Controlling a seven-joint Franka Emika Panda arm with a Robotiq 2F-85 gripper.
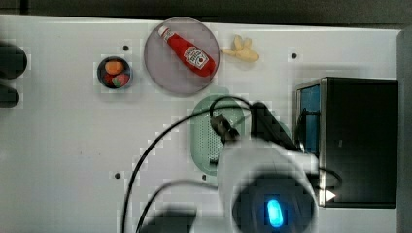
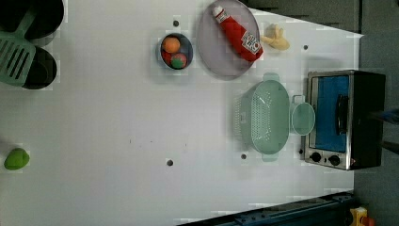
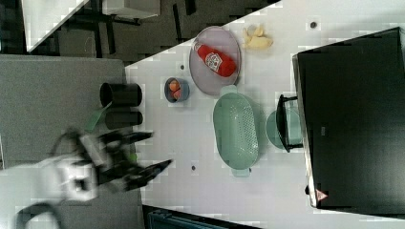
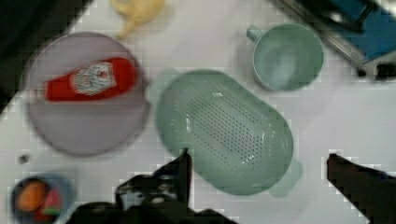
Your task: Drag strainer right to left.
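Hovering with our gripper (image 4: 257, 163) spread wide and empty above the strainer (image 4: 224, 130), we see it lying beside the mug (image 4: 287, 56), near the toaster oven (image 2: 341, 120), at the left view's right, undragged.

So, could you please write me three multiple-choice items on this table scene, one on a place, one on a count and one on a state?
1. In the left view, what stands between the strainer and the toaster oven?
A. the mug
B. a fork
C. a sponge

2. How many black cups stand side by side in the right view?
A. one
B. two
C. four

3. How is the gripper?
A. shut on the mug
B. shut on the ketchup bottle
C. open

Key: 1 A, the mug sits in that gap; 2 B, two dark cylinders stand together; 3 C, the wrist view shows its fingers wide apart, holding nothing.
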